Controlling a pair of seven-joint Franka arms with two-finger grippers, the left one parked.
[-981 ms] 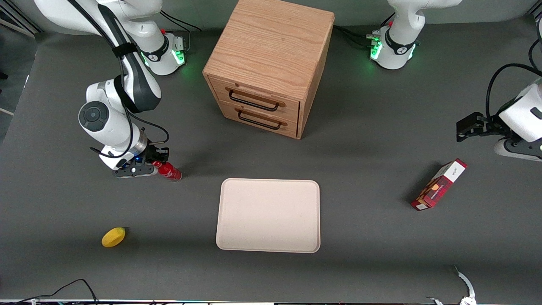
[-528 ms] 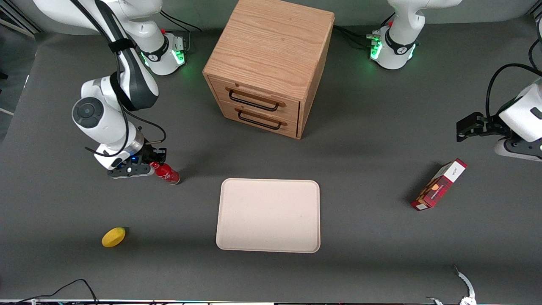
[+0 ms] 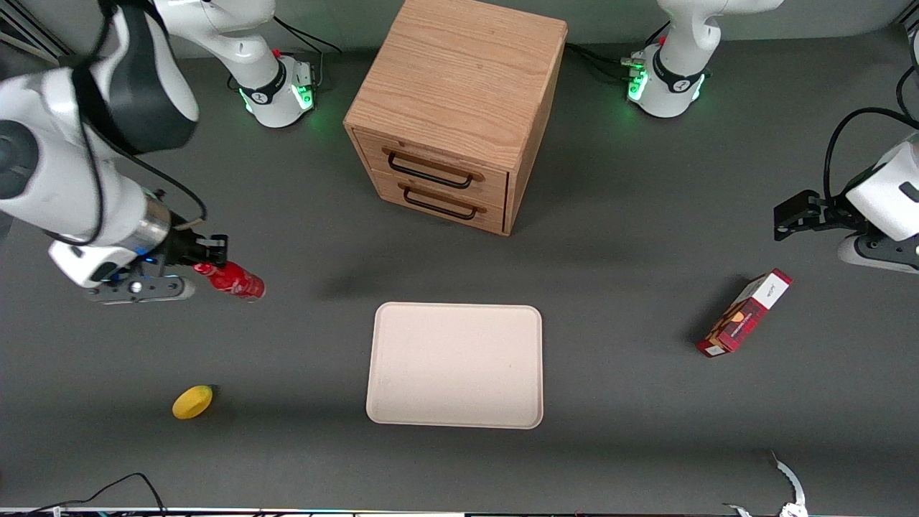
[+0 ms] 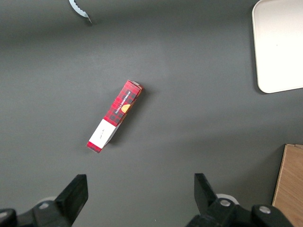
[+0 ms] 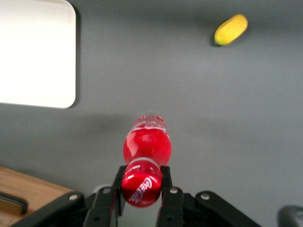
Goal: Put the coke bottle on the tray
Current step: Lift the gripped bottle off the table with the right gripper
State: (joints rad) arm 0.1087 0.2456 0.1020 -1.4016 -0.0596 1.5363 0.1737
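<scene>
Dark grey matting covers the table [image 3: 632, 402]; at the left edge of the front view the gripper [image 3: 204, 260] hangs above it, its two black fingers [image 5: 118, 184] pinched against the cap end of the coke bottle [image 3: 233, 280]; the bottle is clear of the surface, its body pointing away from the fingers and tilted a little downward; in the wrist view the red bottle [image 5: 147, 151] is seen end on, white lettering on the part between the fingers, with bare mat beneath it.

Centre frame in the front view lies the tray [image 3: 388, 413], cream and flat, with nothing on it; the bottle is well apart from it, toward the working arm's end of the table; a corner of the tray [image 5: 66, 97] shows in the wrist view too.

At top centre stands a wooden drawer cabinet [image 3: 459, 79] with two black handles; at lower left a lemon [image 3: 192, 401] rests on the mat, nearer the front camera than the bottle; at the right of the frame lies a red-and-white box [image 3: 745, 314], toward the parked arm's end.
</scene>
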